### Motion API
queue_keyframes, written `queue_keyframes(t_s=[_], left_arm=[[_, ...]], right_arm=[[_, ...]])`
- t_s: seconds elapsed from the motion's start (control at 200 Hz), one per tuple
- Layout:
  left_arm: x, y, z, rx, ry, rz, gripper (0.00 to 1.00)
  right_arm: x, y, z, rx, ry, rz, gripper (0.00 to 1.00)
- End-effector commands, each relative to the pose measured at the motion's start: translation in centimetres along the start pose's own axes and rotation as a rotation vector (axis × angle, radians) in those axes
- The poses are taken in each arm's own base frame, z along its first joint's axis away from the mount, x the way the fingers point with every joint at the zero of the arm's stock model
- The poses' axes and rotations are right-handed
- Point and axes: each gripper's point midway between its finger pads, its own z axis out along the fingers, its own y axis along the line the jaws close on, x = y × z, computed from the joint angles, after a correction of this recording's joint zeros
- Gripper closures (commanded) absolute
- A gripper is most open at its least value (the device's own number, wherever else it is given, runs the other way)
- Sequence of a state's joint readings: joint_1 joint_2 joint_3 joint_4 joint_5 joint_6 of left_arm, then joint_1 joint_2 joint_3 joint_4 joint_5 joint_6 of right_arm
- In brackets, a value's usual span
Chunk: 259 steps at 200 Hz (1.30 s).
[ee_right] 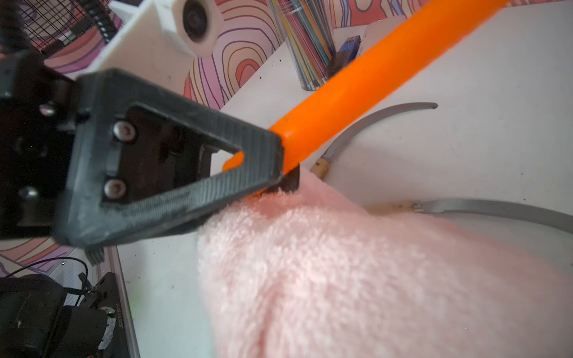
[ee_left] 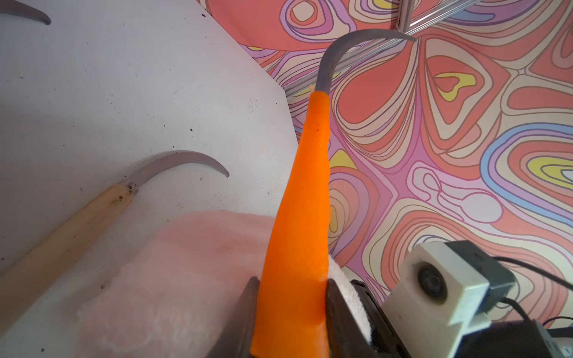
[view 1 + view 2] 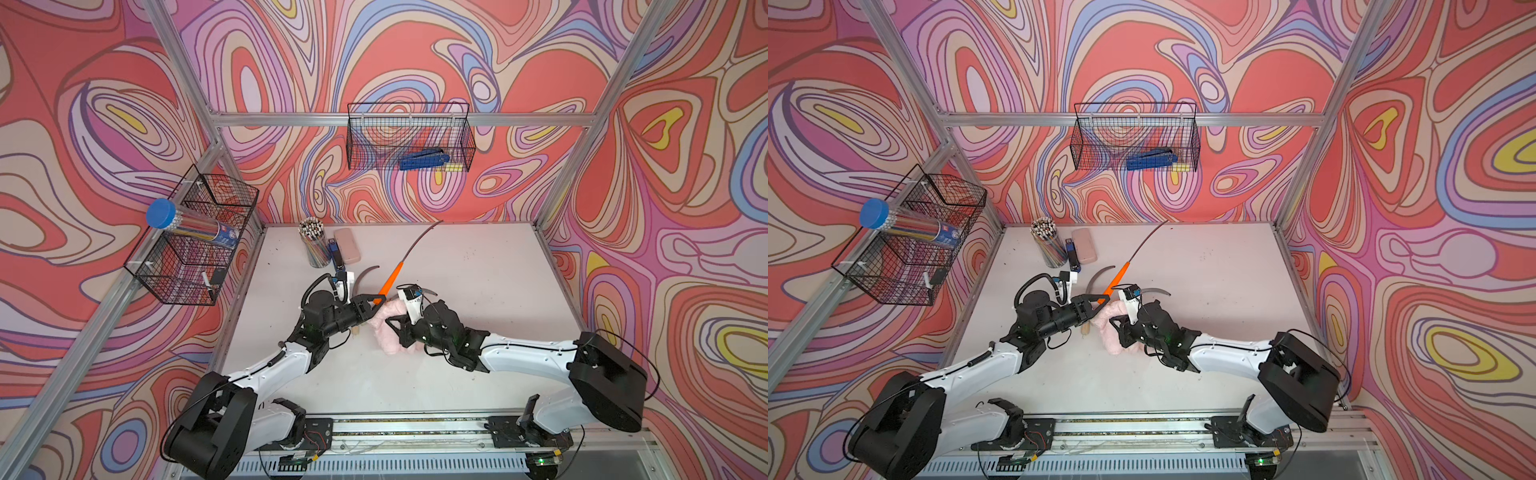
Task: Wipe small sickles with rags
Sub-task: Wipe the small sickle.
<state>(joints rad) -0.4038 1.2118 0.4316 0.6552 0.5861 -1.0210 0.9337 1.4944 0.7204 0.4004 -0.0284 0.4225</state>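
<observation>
I have the left tool [image 3: 376,300] clamped on the butt of the orange sickle [image 3: 391,279], and its blade slants up toward the back edge of the counter [image 3: 478,374]. My right tool [image 3: 395,326] is pinched on the pink rag [image 3: 381,332], which is bunched mid-counter just under that handle and touches the left tool. I judge wiping is about to start. Next I need to carry the rag up onto the blade. A wooden sickle [image 2: 93,210] lies beside the rag.
</observation>
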Motion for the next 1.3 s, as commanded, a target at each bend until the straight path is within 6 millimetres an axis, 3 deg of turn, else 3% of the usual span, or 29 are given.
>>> queue_keyframes(t_s=[0.0, 0.33, 0.541, 0.761, 0.821, 0.921, 1.132, 1.292], left_arm=[[-0.8, -1.3, -0.2, 0.043, -0.023, 0.036, 1.0], [-0.5, -1.5, -0.1, 0.075, -0.01, 0.014, 1.0], [-0.5, -1.3, -0.2, 0.062, -0.015, 0.012, 1.0], [-0.4, -1.1, -0.4, 0.041, -0.017, 0.012, 1.0], [-0.3, -1.1, -0.4, 0.041, -0.013, 0.012, 1.0], [-0.4, -0.8, -0.2, 0.032, -0.014, 0.011, 1.0], [-0.6, -0.6, 0.1, 0.025, -0.012, 0.008, 1.0], [-0.7, -0.2, 0.1, 0.011, -0.023, 0.012, 1.0]], right_arm=[[-1.9, 0.4, 0.5, 0.003, -0.066, -0.022, 1.0], [-5.0, -3.9, 1.2, 0.199, -0.13, 0.0, 1.0], [-8.0, -8.0, -0.4, 0.256, -0.193, 0.033, 1.0], [-10.3, -10.7, -2.2, 0.328, -0.229, 0.031, 1.0], [-10.7, -10.6, -2.3, 0.325, -0.237, 0.02, 1.0], [-10.2, -8.4, -1.0, 0.239, -0.202, 0.005, 1.0], [-6.4, -3.4, 2.4, 0.18, -0.108, -0.077, 1.0], [-3.4, -0.5, 2.8, 0.133, -0.086, -0.106, 1.0]])
